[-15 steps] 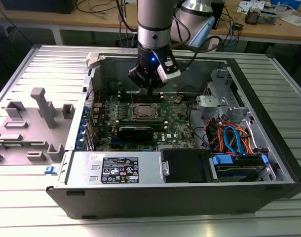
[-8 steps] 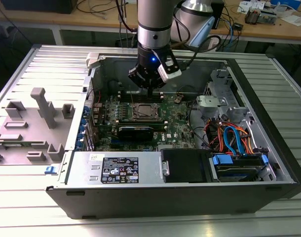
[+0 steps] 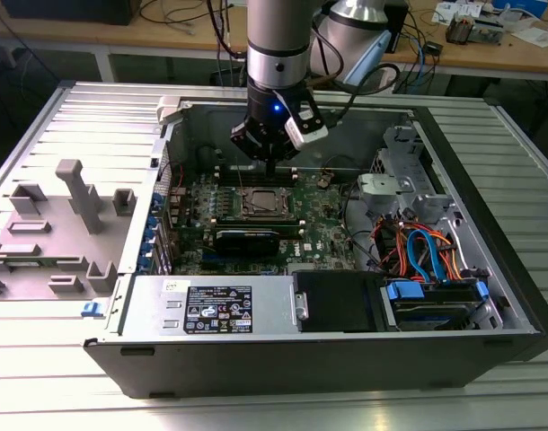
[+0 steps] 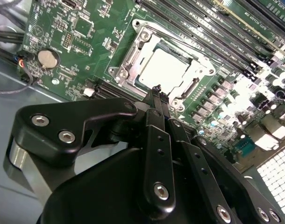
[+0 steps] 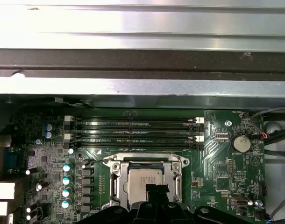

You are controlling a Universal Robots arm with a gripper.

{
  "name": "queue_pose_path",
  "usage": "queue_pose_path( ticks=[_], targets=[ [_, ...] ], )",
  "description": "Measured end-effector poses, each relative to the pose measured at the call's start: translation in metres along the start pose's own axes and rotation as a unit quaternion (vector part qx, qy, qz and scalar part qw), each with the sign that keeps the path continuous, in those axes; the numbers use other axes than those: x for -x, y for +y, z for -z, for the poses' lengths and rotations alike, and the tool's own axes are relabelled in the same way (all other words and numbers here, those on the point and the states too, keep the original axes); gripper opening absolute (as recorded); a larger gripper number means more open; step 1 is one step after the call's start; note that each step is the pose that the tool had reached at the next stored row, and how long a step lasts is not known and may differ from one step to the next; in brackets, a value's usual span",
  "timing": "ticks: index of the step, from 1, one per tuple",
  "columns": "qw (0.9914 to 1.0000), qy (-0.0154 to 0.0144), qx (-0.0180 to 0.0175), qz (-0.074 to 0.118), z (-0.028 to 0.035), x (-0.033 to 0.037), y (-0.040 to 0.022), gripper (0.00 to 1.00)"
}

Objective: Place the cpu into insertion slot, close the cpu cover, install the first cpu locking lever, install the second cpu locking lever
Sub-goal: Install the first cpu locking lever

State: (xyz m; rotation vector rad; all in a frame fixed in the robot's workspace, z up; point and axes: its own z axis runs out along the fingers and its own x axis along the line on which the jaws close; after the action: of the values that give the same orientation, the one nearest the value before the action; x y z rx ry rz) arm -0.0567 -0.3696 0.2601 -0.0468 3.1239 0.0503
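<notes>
Silver metal all around in the exterior view: open computer case (image 3: 283, 368) on its side on the ribbed surface (image 3: 517, 395), likely laid that way to keep the green board (image 3: 323, 224) facing up and easy to reach from above. Black fingers (image 3: 270, 167) low inside the case, pointing down, near the far edge of the insertion slot (image 3: 260, 216). Small cpu (image 3: 260, 202) flat in the middle of that slot, right by the tips.

Next, the second wrist view. Black fingers (image 4: 156, 116) pressed tight together, no gap, nothing held between them. Probably shut like that to make one thin tip for poking or pushing little parts. Grey cpu (image 4: 163, 70) sitting flat in the slot, with the cpu cover (image 4: 127, 59) seeming to lie down around it like a picture frame, most likely to hold the chip in place. Tips over the near edge of the cpu, close to it; touching or not, cannot tell.

Last, the first wrist view. Dark tips of the fingers (image 5: 156, 188) in front of one corner of the cpu (image 5: 140, 184), hiding a bit of it. Shiny cpu cover (image 5: 117, 182) around the chip on all sides. Long black memory slots (image 5: 133, 124) just past the cover, well away from the tips.
</notes>
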Motion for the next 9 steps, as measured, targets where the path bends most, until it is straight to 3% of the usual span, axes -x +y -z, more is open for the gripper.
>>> queue_pose_path(
  ticks=[3, 6, 9],
  targets=[
    [0.99971, 0.0007, 0.0004, 0.024, -0.0002, -0.0005, -0.0001, 0.11],
    [0.99971, 0.0006, 0.0004, 0.024, -0.0007, -0.0052, 0.0001, 0.11],
    [0.99972, 0.0002, 0.0005, 0.024, -0.0008, -0.0144, 0.0003, 0.11]
  ],
)
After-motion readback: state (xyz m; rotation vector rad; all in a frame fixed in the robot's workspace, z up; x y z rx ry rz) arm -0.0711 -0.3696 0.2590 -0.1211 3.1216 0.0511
